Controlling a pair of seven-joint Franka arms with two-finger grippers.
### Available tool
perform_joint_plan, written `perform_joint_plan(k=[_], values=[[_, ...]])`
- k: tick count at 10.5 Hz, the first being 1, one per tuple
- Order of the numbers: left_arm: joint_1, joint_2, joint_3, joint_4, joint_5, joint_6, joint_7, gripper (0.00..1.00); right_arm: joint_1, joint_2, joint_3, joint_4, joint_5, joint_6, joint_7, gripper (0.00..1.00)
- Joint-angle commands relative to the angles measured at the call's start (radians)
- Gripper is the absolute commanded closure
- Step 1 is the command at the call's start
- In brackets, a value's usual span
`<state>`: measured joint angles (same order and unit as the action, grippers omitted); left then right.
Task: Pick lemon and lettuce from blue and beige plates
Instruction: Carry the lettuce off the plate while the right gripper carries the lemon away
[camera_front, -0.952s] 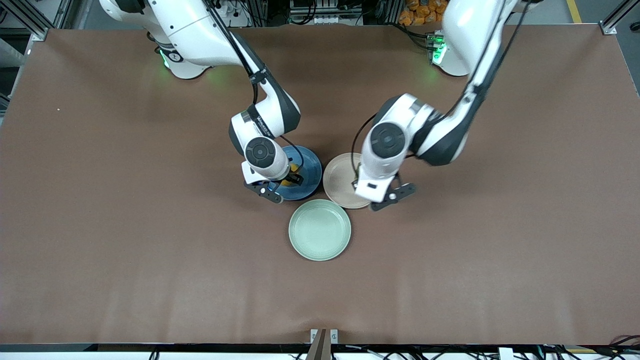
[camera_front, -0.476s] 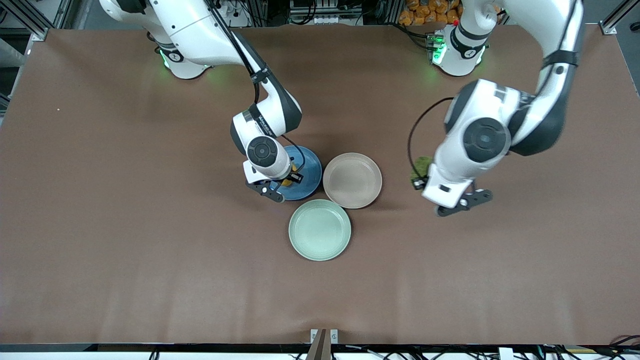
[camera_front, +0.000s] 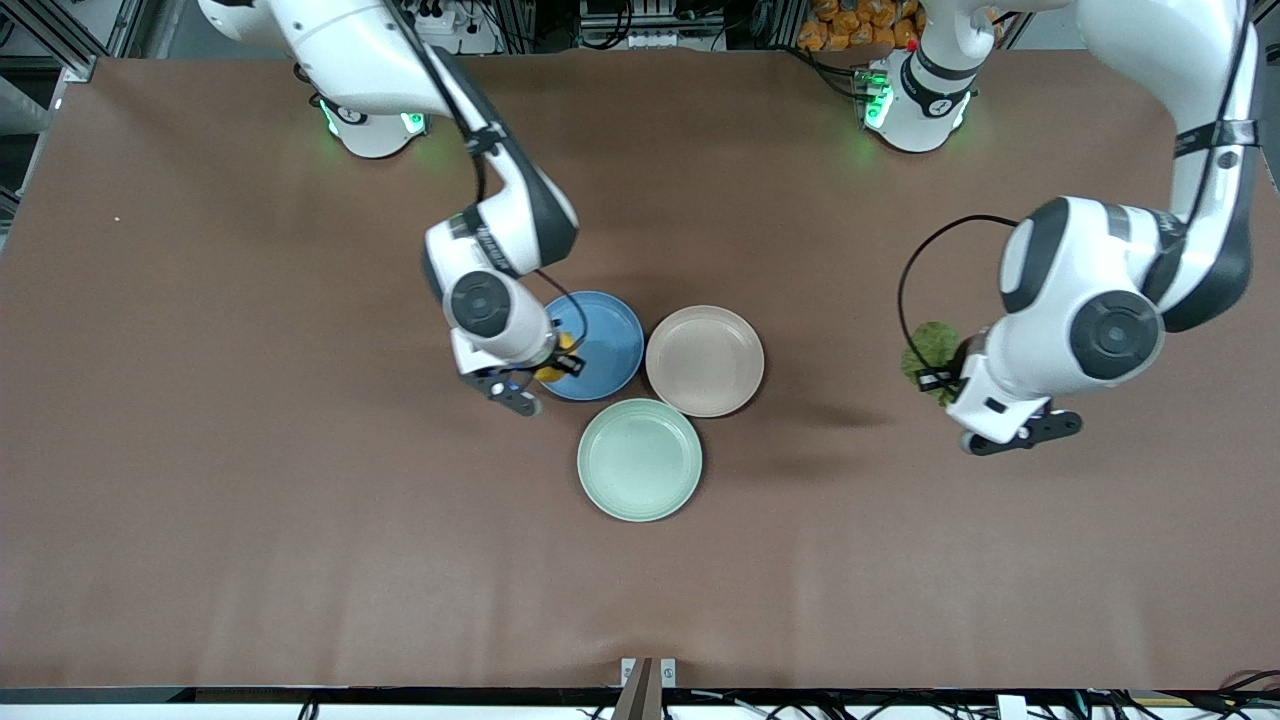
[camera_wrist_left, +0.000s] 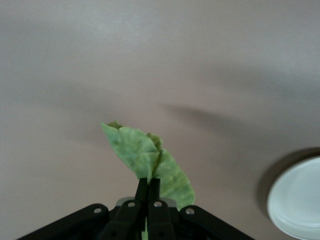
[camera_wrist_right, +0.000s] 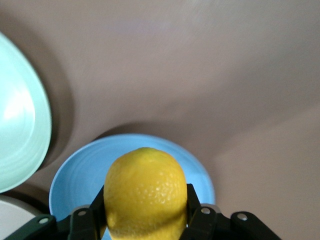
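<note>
My right gripper (camera_front: 545, 368) is up over the edge of the blue plate (camera_front: 605, 345), on the side toward the right arm's end of the table. Fingers are clamped on the lemon (camera_front: 549, 370), one pad on each side of it. In the right wrist view the lemon (camera_wrist_right: 145, 192) fills the gap between the fingers (camera_wrist_right: 192, 202) w/ the blue plate (camera_wrist_right: 80, 180) showing below it, so it's lifted off the plate, not sitting on it. The mint green plate (camera_wrist_right: 20, 125) shows at the edge of that view too.

My left gripper (camera_front: 940, 378) is up over bare table (camera_front: 250, 500), well apart from the plates, toward the left arm's end. Fingers are pinched together on the lettuce (camera_front: 932, 345). In the left wrist view the fingers (camera_wrist_left: 156, 192) are basically touching, w/ the leaf (camera_wrist_left: 145, 157) squeezed thin between them and sticking out past the tips, hanging over brown tabletop. A bit of pale plate rim (camera_wrist_left: 295, 205) shows in the corner of that view, can't tell which plate.

Plates: the blue one and the beige plate (camera_front: 705, 360) sit side by side, just about touching, mid-table. The beige one has nothing on it that I can see. The mint green plate (camera_front: 640, 460) is nearer the front cam than both, tucked right up against them, and it looks bare as well.
</note>
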<state>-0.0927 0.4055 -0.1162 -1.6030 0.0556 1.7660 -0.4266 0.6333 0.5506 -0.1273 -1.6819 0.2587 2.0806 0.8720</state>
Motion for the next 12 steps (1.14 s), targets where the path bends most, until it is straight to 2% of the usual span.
perform_joint_plan(k=[1,4,5,6,7,9,12], values=[[0.051,0.062,-0.014,0.0,0.007,0.006,0.035,1.0,-0.14,-0.043,0.008,0.019,0.017,-0.1,-0.201,1.0],[0.076,0.145,-0.013,0.006,0.01,0.068,0.037,1.0,-0.291,-0.043,0.003,0.03,-0.033,-0.131,-0.474,1.0],[0.082,0.165,-0.011,0.008,0.021,0.093,0.038,0.84,-0.343,-0.04,0.005,0.028,-0.074,-0.132,-0.551,1.0],[0.088,0.173,-0.011,0.008,0.024,0.101,0.049,0.45,-0.397,-0.034,0.005,0.028,-0.102,-0.131,-0.624,1.0],[0.09,0.171,-0.01,0.009,0.024,0.102,0.066,0.0,-0.441,-0.031,0.005,0.028,-0.113,-0.131,-0.699,1.0],[0.088,0.139,-0.01,0.012,0.024,0.095,0.078,0.0,-0.498,-0.003,0.005,0.031,-0.156,-0.114,-0.793,1.0],[0.079,0.006,-0.014,0.028,0.024,0.015,0.074,0.0,-0.549,0.051,0.005,0.028,-0.19,-0.033,-0.896,1.0]])
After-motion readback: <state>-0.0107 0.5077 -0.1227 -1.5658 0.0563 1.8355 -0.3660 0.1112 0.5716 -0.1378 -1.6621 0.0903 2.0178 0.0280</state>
